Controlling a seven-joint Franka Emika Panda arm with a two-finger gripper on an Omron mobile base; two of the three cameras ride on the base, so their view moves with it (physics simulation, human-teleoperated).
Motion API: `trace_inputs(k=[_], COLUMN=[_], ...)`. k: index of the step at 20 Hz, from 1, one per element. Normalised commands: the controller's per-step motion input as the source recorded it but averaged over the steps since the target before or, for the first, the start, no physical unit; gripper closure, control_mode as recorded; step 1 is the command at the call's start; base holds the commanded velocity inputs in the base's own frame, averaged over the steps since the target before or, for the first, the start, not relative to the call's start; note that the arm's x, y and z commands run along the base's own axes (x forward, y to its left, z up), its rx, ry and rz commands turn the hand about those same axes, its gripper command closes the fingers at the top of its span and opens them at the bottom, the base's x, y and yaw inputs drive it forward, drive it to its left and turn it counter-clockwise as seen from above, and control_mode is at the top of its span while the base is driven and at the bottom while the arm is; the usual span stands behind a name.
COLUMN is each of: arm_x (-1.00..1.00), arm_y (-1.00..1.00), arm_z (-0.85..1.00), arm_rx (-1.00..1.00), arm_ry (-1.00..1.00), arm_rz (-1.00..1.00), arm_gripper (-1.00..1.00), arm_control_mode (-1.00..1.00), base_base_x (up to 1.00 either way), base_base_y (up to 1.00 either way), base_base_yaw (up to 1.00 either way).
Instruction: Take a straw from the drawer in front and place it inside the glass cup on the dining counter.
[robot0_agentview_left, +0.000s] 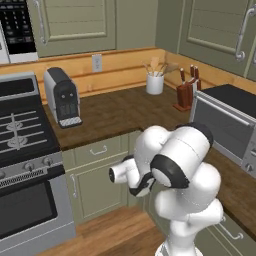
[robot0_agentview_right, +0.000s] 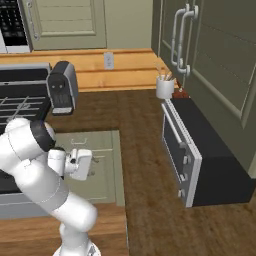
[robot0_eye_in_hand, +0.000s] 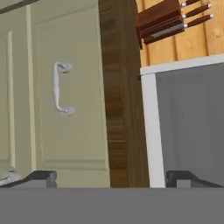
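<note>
My pincer (robot0_eye_in_hand: 112, 178) stands wide apart and holds nothing. In the hand view its two dark fingertips (robot0_eye_in_hand: 41, 177) rise far from each other at the bottom. This view is rolled on its side, so the kitchen counter (robot0_eye_in_hand: 120, 109) runs there as an upright dark-brown wood strip.

The drawer (robot0_eye_in_hand: 65, 113) is straight ahead of my pincer and apart from it; nothing of me touches it. Its front takes the left part of the hand view and lies directly against the under side of the counter's front edge. My left fingertip shows before the lower end of this front. The right fingertip shows before the grey door of the toaster oven (robot0_eye_in_hand: 188, 127), which stands on the counter behind that edge.

The drawer front is a flat sage-green panel with a plain raised frame. It carries a small silver bar handle (robot0_eye_in_hand: 61, 87), curved out from two round feet. The front looks shut. What lies inside I cannot tell.

Beside the toaster oven, against the wooden wall, stands a knife block (robot0_eye_in_hand: 159, 22) with red-brown handles.

In the left base view my white arm (robot0_agentview_left: 180, 165) is folded low in front of the counter corner. Further along the back edge of the counter stand a white jar of utensils (robot0_agentview_left: 155, 82) and a coffee machine (robot0_agentview_left: 62, 97), next to the stove (robot0_agentview_left: 20, 130).
</note>
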Motion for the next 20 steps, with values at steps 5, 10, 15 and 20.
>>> trace_inputs(k=[5,10,15,20], arm_x=[0.15,0.1,0.0,0.02], arm_y=[-0.28,-0.27,-0.4,-0.58], arm_z=[-0.21,-0.12,-0.07,-0.01], arm_rx=[-0.17,-0.09,-0.05,0.01], arm_ry=[0.0,0.0,0.0,0.0], arm_rz=[-0.3,-0.21,-0.04,0.06], arm_gripper=[-1.0,-1.0,-1.0,-1.0], arm_control_mode=[-1.0,-1.0,-1.0,-1.0], base_base_x=[0.0,0.0,0.0,0.0], base_base_y=[0.0,0.0,0.0,0.0], base_base_yaw=[0.0,0.0,0.0,0.0])
